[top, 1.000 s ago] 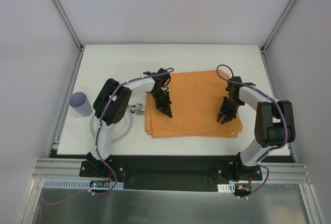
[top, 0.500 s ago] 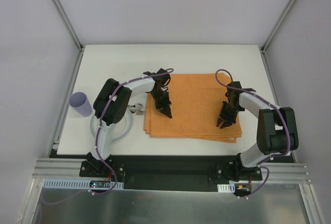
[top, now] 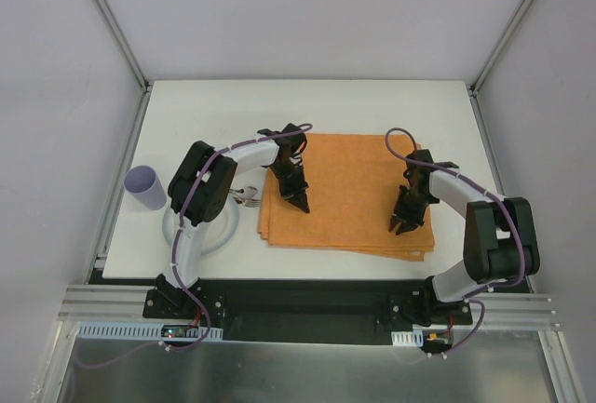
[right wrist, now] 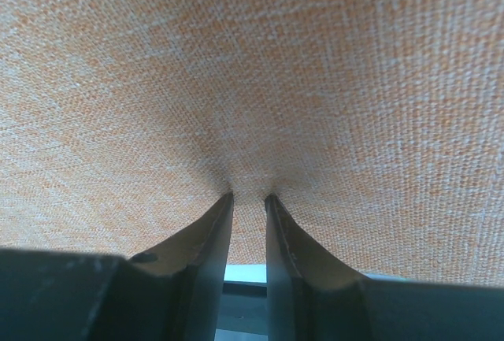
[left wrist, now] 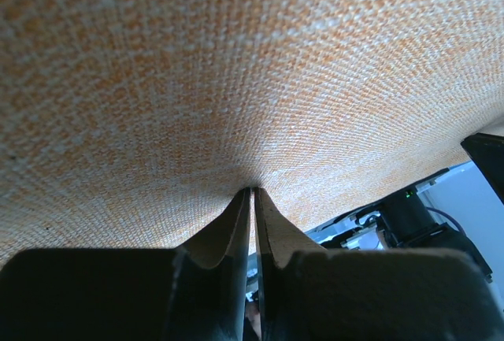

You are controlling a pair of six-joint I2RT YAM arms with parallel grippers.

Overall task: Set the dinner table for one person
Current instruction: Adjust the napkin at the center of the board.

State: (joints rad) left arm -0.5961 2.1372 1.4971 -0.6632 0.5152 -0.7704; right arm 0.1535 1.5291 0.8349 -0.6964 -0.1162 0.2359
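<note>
Two robot arms work an orange woven cloth placemat [top: 354,189] lying at the centre of the large flat white bench [top: 279,105], which fills the middle of the overhead frame. The left hand [top: 301,202], fingers together, presses its tips into the mat's left part. The right hand [top: 400,227], fingers slightly apart with nothing visible between them, bears down at lower right, where the folded layers fan out. The step appears to be squaring the mat: both hands should press evenly and slide together, slowly, lest the layers splay. A lilac cup [top: 144,186], white plate [top: 200,233] and metal cutlery [top: 247,196] sit at left.
</note>
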